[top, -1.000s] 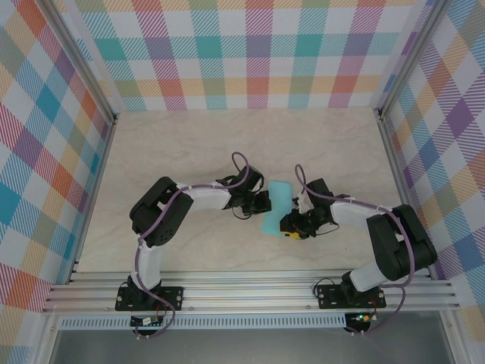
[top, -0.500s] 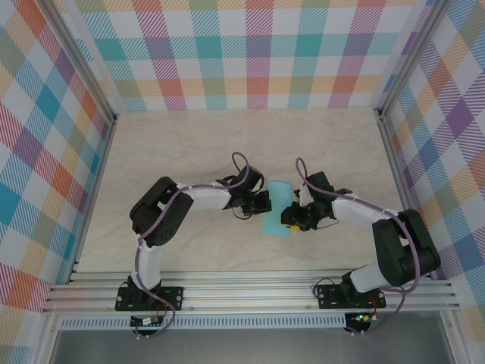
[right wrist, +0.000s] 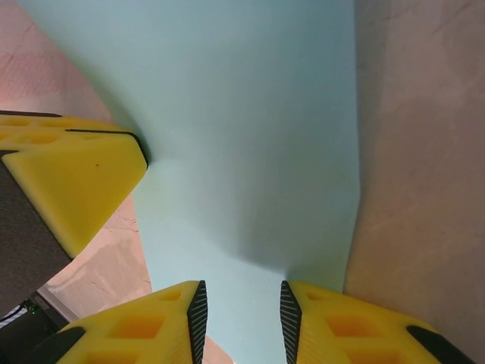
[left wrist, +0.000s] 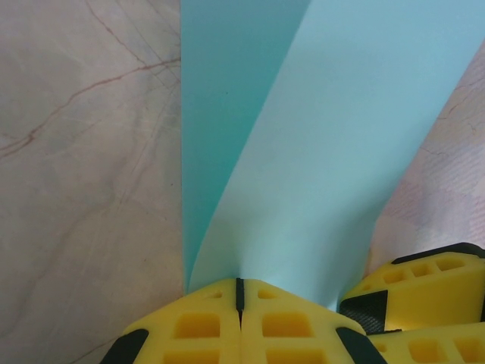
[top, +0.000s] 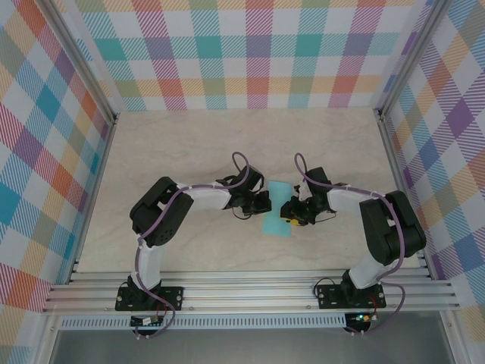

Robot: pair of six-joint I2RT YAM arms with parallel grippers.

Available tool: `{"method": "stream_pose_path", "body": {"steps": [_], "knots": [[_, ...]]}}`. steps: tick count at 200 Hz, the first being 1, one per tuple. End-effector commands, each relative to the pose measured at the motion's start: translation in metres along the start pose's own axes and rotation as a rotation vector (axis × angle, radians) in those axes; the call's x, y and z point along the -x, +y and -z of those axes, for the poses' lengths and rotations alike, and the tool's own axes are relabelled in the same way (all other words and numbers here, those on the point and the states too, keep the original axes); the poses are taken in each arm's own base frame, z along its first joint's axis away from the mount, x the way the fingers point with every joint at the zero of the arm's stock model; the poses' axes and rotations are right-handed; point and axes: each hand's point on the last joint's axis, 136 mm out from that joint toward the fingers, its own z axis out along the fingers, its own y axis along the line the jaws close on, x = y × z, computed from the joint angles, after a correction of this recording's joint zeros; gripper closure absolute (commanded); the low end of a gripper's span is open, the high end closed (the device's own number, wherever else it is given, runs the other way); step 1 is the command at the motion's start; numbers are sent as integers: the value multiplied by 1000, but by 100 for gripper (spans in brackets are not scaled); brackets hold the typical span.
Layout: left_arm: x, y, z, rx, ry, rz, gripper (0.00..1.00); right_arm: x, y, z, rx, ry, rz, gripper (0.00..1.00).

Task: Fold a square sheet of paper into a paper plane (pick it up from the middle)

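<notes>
Square sheet of paper (top: 274,224) sits clenched in left claw (left wrist: 239,287); right claw (right wrist: 241,302) parted, seemingly straddling its edge.

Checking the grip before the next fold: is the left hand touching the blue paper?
Touching. The left wrist view shows the left hand shut, with the blue paper pinched in its grip.

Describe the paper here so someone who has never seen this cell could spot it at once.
On the pale marble-look table inside the plaid walls, find where the two arms meet near the middle. The sheet of paper sits between them, one edge pinched in the left gripper. It is plain light blue and thin, unlike the yellow-and-black fingers beside it.
</notes>
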Motion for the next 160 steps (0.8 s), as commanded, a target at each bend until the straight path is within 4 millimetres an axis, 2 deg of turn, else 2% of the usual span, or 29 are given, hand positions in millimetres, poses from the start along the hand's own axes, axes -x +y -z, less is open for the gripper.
{"method": "stream_pose_path", "body": {"steps": [1, 17, 42, 97, 112, 124, 144, 160], "knots": [[-27, 29, -14, 98, 96, 20, 100, 16, 23, 18, 76, -53, 50, 66], [-28, 30, -14, 100, 99, 19, 100, 28, 27, 23, 101, -71, 57, 66], [-27, 30, -13, 101, 99, 18, 100, 38, 22, 18, 112, -64, 47, 66], [-28, 31, -12, 109, 100, 17, 100, 35, -14, -3, 9, -20, -15, 67], [-28, 31, -12, 111, 101, 16, 100, 36, -10, 0, 18, -25, -7, 67], [-29, 33, -12, 116, 102, 15, 100, 40, 1, 8, 45, -40, 13, 67], [-29, 33, -11, 119, 102, 15, 100, 51, 20, 23, 83, -75, 52, 66], [-29, 33, -11, 120, 103, 16, 100, 60, 27, 29, 102, -91, 67, 66]]}}
